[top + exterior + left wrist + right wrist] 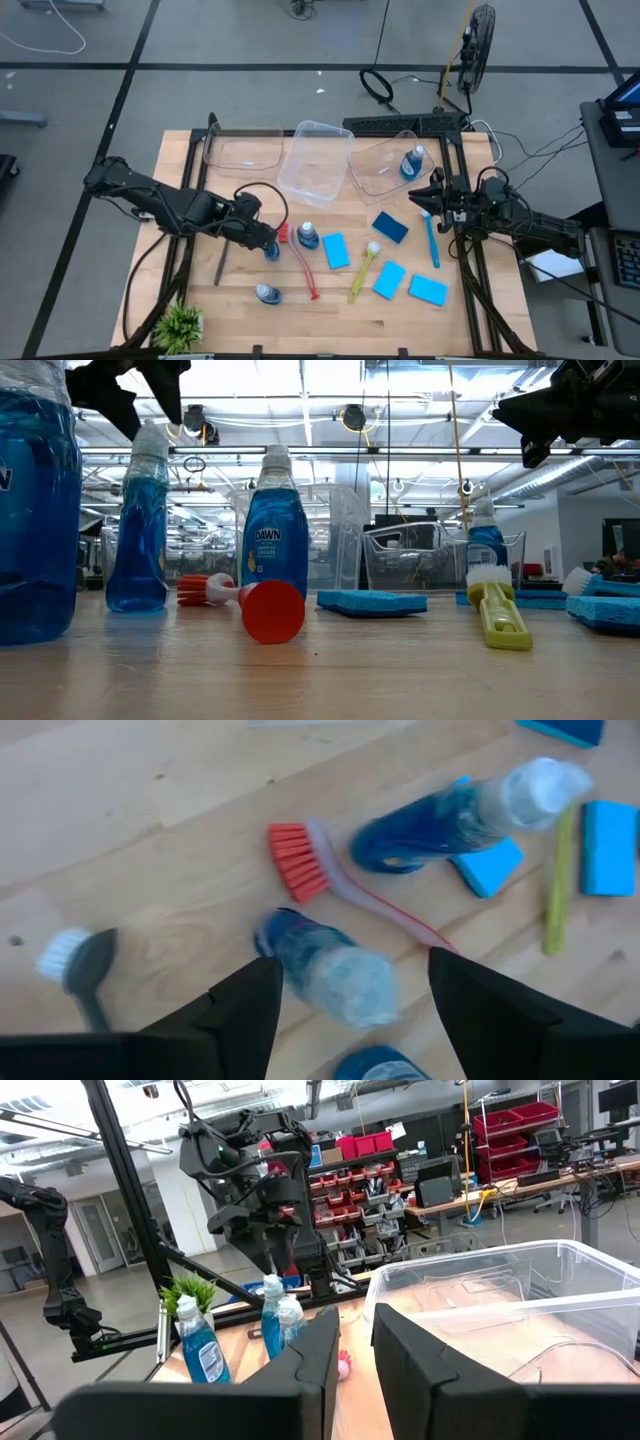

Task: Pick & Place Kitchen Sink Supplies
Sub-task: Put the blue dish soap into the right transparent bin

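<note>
Closest to the low camera stands a bottle of blue liquid (35, 510), cut off by the picture's edge, with a second bottle (138, 525) and a third bottle (274, 525) upright farther back on the wooden table (190, 150). From above, the left gripper (268, 240) hangs over the second bottle, its fingers spread to either side of the cap and not pressing it, so the pincer is released. A red brush (300, 262) lies just beside that bottle, a grey brush (222, 262) on its other side, and a yellow brush (362, 272) and blue brush (433, 240) lie farther right among four blue sponges (335, 250). The first bottle (267, 294) sits near the small plant (180, 325). One more bottle (411, 163) stands inside the rightmost of three clear bins (385, 165). The right gripper (428, 197) waits beside that bin, its fingers close together with only a narrow gap, holding nothing.
</note>
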Robot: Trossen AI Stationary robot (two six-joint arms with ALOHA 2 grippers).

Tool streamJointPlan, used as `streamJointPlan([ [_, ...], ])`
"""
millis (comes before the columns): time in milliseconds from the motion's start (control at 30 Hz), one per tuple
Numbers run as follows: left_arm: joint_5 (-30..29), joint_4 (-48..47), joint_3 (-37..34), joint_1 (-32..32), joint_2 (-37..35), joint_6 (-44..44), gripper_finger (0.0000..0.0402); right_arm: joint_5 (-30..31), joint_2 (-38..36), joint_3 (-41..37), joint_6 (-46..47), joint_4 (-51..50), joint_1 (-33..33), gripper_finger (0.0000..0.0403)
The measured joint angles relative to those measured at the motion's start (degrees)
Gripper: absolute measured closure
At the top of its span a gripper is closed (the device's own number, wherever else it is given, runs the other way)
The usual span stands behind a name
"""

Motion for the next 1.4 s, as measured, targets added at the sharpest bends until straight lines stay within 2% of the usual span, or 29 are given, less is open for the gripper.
streamJointPlan([
  [267,-1.23,-0.3,0.0,0.0,0.31,-0.03,0.0147,0.0,0.0,0.0,0.01,0.0,-0.02,0.0348],
  [833,-3.02,-0.66,0.01,-0.6,7.71,0.1,0.0147,0.02,0.0,0.0,0.01,0.02,0.0,0.0348],
  [1400,-7.05,-3.61,-0.47,-3.28,8.55,-0.17,0.0147,0.07,0.02,0.0,0.01,0.0,0.0,0.0348],
])
